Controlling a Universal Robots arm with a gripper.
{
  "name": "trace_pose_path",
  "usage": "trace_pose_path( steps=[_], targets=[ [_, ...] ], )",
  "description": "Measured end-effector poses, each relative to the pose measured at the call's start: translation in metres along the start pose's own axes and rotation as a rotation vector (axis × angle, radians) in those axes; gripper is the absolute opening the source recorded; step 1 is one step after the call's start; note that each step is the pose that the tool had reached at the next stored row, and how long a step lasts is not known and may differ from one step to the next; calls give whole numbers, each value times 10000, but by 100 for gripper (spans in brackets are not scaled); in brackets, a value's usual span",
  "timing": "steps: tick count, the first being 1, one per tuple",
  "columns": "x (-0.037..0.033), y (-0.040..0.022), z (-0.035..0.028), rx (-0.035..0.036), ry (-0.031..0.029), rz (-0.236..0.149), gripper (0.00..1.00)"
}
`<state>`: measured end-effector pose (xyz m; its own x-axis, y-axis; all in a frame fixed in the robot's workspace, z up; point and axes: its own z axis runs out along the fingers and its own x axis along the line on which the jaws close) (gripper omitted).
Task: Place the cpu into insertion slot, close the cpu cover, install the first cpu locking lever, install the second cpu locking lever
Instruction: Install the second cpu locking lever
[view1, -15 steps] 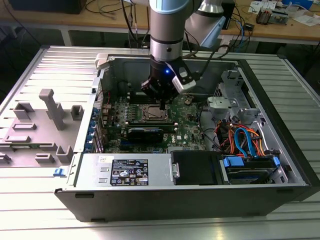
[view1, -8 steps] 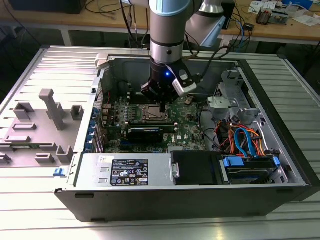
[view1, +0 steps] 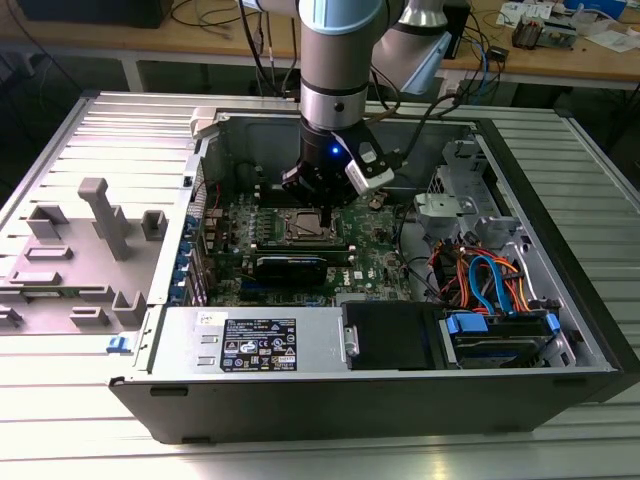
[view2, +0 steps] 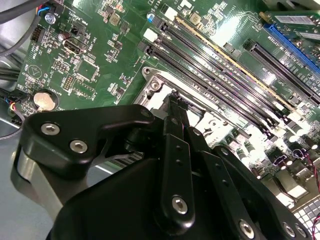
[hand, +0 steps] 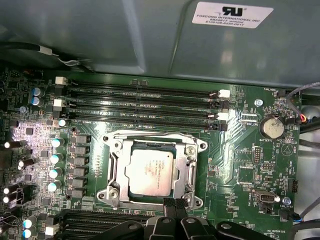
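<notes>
The black gripper (hand: 172, 212), its matte linked fingers (view2: 177, 165) drawn narrow with tips nearly together and holding nothing, hangs at the edge of the insertion slot (hand: 152, 172) on a green motherboard (hand: 240, 170). The cpu (hand: 150, 171), a flat square chip with a dull silver-grey top bearing fine print too small to read, lies in the slot, with the cpu cover (hand: 116, 165), a thin silvery metal frame, lying flat around it. Beyond run long black memory slots (hand: 145, 105) and a round silver coin battery (hand: 272, 126). In the exterior view, the board sits inside an open grey computer case (view1: 560, 300) on a ribbed metal table (view1: 90, 440).
</notes>
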<state>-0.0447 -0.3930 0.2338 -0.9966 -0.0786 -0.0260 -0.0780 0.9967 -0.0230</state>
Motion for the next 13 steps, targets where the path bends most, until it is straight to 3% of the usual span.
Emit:
trace_pose_path(
  steps=[9,13],
  targets=[
    [10,-10,-3,-6,0,-5,11],
    [19,-23,-63,-34,2,-8,11]
  ],
)
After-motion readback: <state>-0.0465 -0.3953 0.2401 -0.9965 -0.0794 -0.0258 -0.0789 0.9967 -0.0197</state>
